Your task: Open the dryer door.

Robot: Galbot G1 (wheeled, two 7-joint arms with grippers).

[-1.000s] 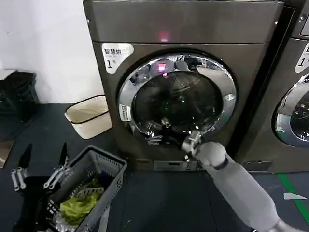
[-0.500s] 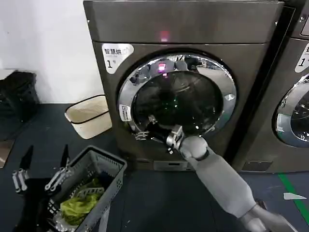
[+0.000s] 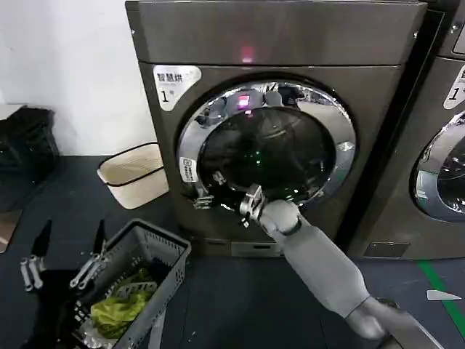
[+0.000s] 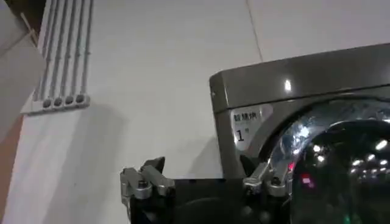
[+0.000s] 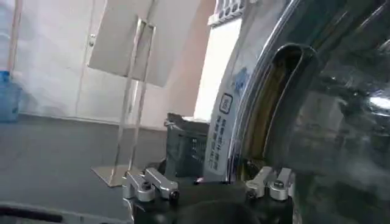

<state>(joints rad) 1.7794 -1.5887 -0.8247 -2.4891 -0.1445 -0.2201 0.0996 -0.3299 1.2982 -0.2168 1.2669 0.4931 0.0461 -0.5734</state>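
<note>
**Right gripper being held at the door's lower-left rim**

Right gripper (image 3: 218,190) is being shown against the lower-left part of the chrome ring, with its fingers spread apart and nothing between them. The dryer (image 3: 276,123), the largest thing in the head view, is standing upright on the floor, and the dryer door (image 3: 267,149) is sitting shut in its front, round and facing the robot. In the right wrist view the door's chrome rim (image 5: 244,115) with its small white label (image 5: 220,131) is lying just ahead of the open fingers, touching or nearly so; contact cannot be confirmed. The door edge to be pulled is judged to lie directly in front of this gripper, toward the robot's left of the glass, so the right arm is by far the nearer one. The left gripper (image 3: 62,265), also open and empty, is being held low beside the laundry basket (image 3: 138,276), well apart from the door.
</note>
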